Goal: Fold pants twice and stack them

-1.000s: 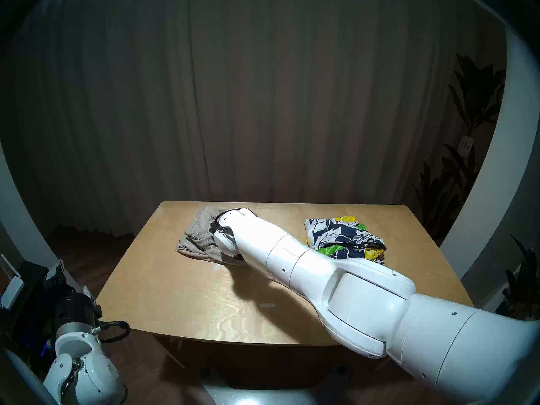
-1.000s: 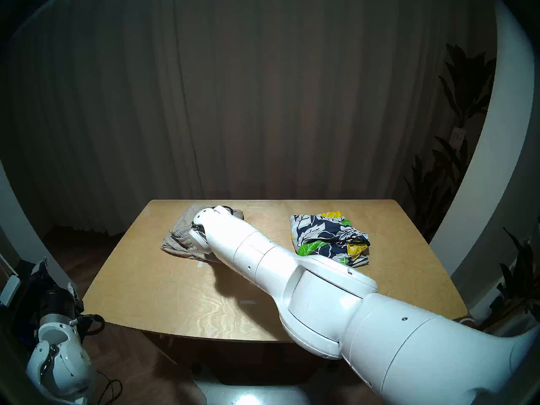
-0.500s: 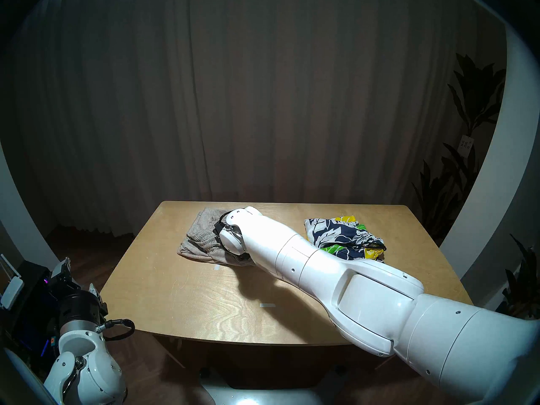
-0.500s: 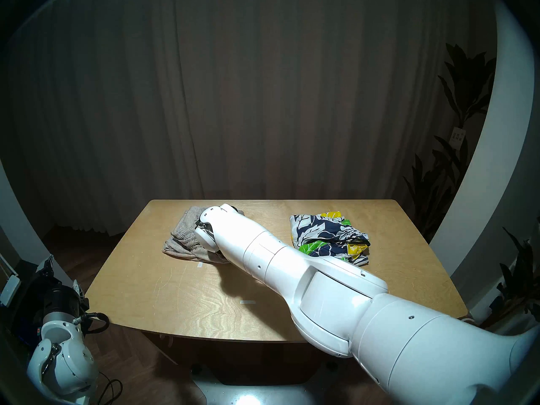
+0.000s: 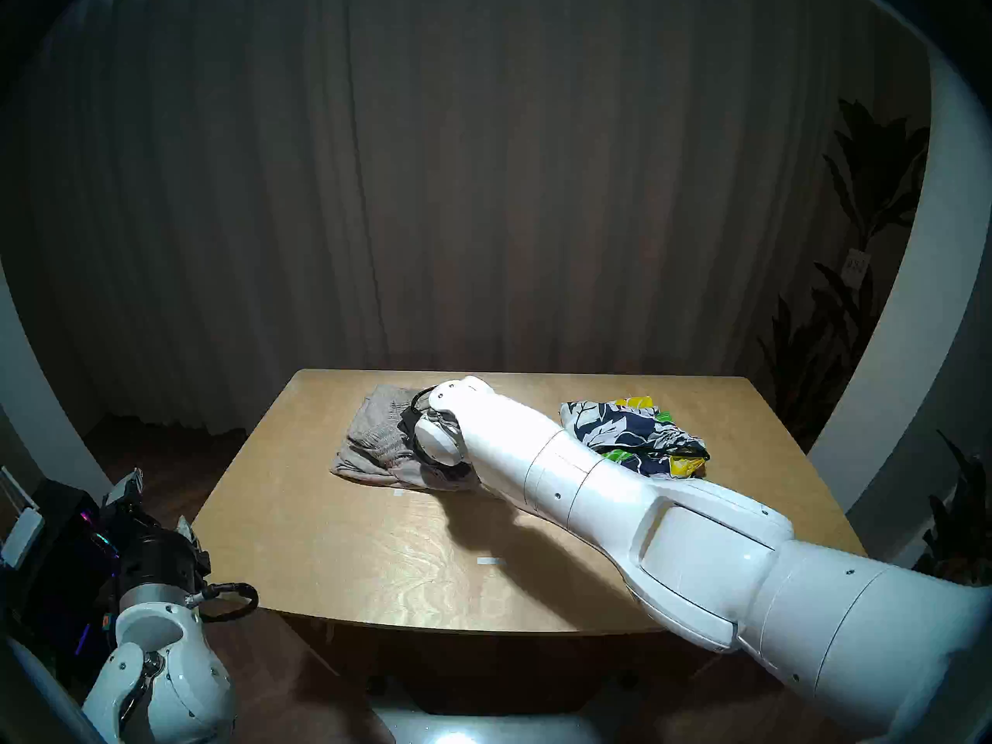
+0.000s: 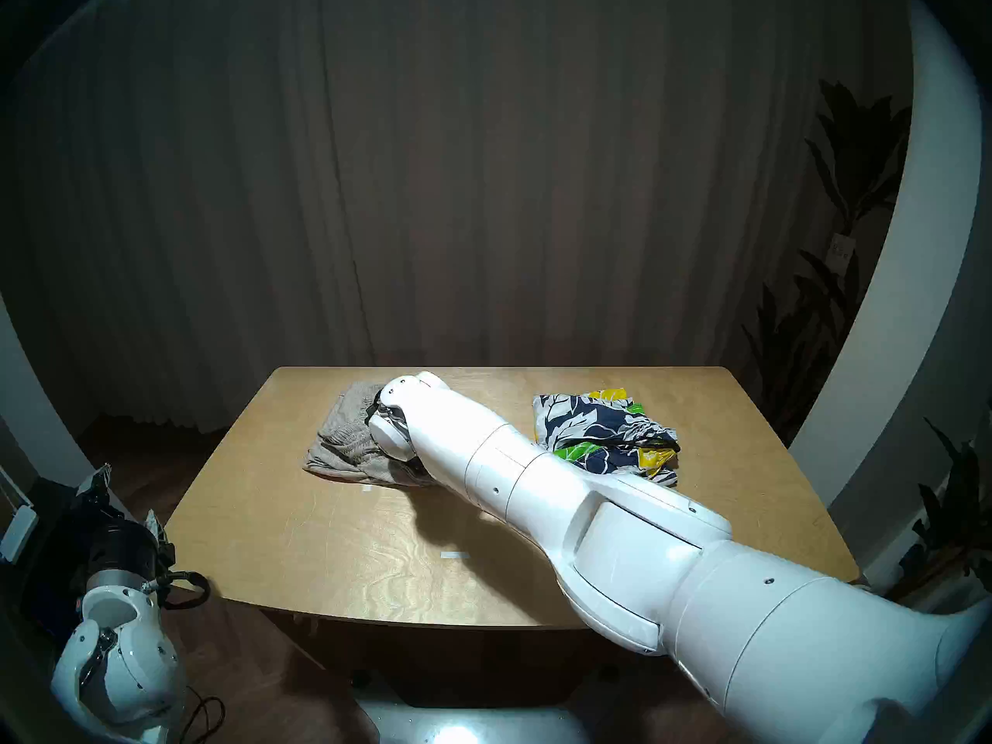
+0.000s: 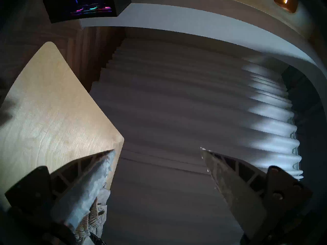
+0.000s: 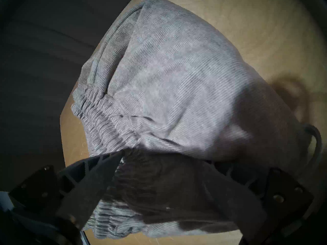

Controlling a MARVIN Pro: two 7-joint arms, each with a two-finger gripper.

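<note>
The grey-beige knit pants point(image 5: 370, 447) lie bunched at the back left of the wooden table point(image 5: 349, 566). They also show in the head right view point(image 6: 343, 447). My right gripper point(image 5: 409, 423) is down on their right side, mostly hidden behind its wrist. In the right wrist view it point(image 8: 127, 156) is shut on a fold of the pants point(image 8: 177, 80) beside the gathered waistband. The floral shorts point(image 5: 633, 431) lie crumpled at the back right, partly behind my right arm. My left gripper point(image 5: 155, 506) is open and empty, off the table's left front corner point(image 7: 157, 150).
Small white tape marks point(image 5: 491, 561) are on the table. A dark computer case with coloured lights point(image 5: 70, 555) stands on the floor at the left. Potted plants point(image 5: 859, 297) stand at the right, and a curtain hangs behind the table.
My right arm has moved to the right, and the grey pants have slid a little to the right with it. My left arm has moved slightly closer to the table.
</note>
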